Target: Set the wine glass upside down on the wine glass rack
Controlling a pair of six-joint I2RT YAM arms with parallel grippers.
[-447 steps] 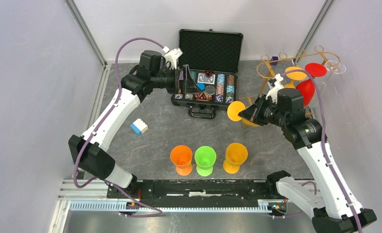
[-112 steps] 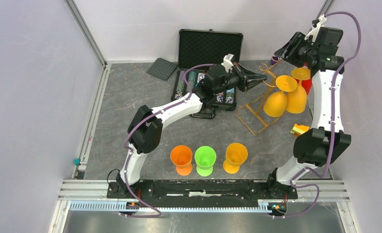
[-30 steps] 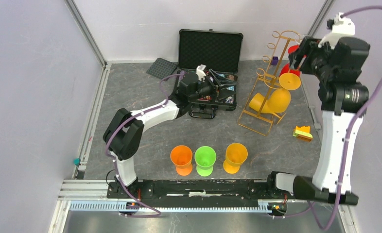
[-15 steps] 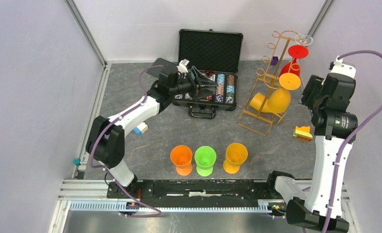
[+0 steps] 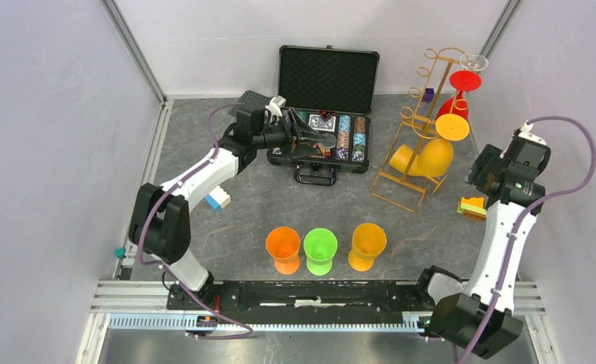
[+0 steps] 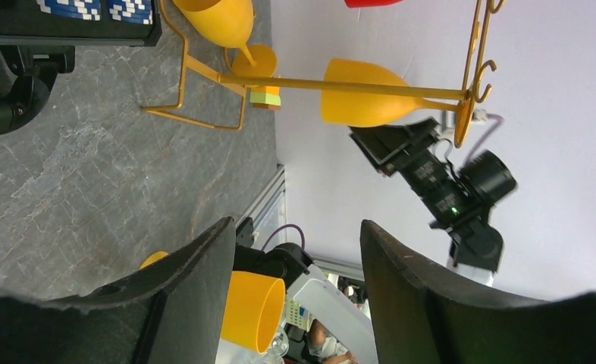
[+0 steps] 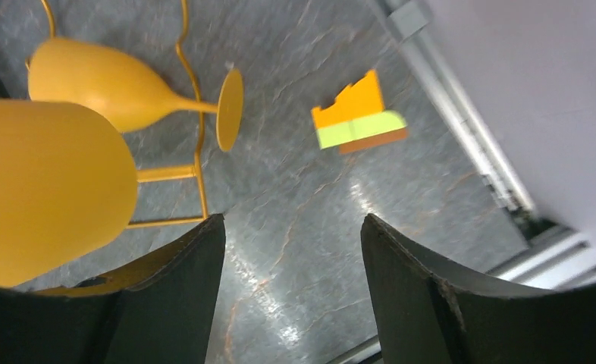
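The right gripper (image 7: pixel 291 220) is held wide, with nothing between its fingers, and is raised above the bench (image 5: pixel 280 201) near the right side of the rack (image 6: pixel 295 82). The left gripper (image 6: pixel 296 227) is likewise spread wide and empty, and is poised over the open case (image 5: pixel 329 76) of poker chips.

Four glasses are counted at the gold wire rack. One yellow wine glass (image 5: pixel 437 154) is hung upside down from a top rail, foot up and bowl down. A second yellow glass (image 7: pixel 101 82) is seen low at the foot of the rack, seemingly on its side. One red glass (image 5: pixel 465 80) and one clear glass (image 5: pixel 475 62) are hung further back.

Three more glasses are stood upright in a row at the near side of the bench: an orange glass (image 5: pixel 283 246), a green glass (image 5: pixel 319 249) and an amber glass (image 5: pixel 368 244).

Two toy bricks are laid on the bench: an orange-and-green brick (image 7: pixel 359 121) beside the right arm and a blue-and-white brick (image 5: pixel 218 199) beside the left arm.
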